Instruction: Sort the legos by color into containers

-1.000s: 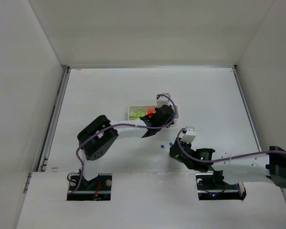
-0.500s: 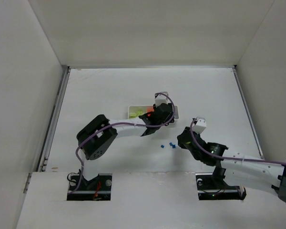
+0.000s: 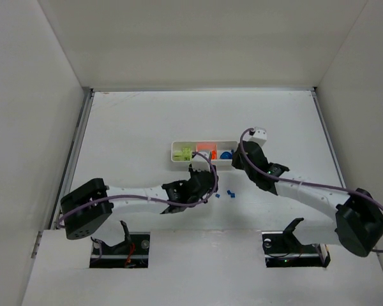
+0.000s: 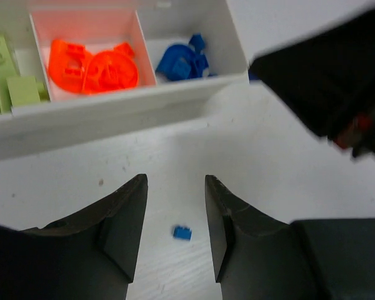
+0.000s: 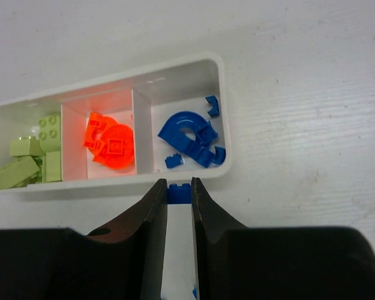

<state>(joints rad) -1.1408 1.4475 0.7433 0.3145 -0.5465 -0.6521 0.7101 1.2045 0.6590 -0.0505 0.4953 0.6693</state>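
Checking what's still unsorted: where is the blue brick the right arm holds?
Right wrist view: the blue brick is pinched in the right tool, just outside the near wall of the white tray, in front of the compartment holding blue pieces.

A long white rectangular plastic tray [image 3: 204,143] sits mid-bench. Its three compartments hold lime green pieces [image 3: 184,153], orange pieces [image 3: 205,153] and blue pieces [image 3: 226,155], left to right. Three tiny blue plastic bricks [image 3: 230,193] lie on the white bench [image 3: 134,127] near the tray, just beside the left arm's fingers [image 3: 208,183]. The right arm's fingers [image 3: 236,163] hang at the tray's blue end.
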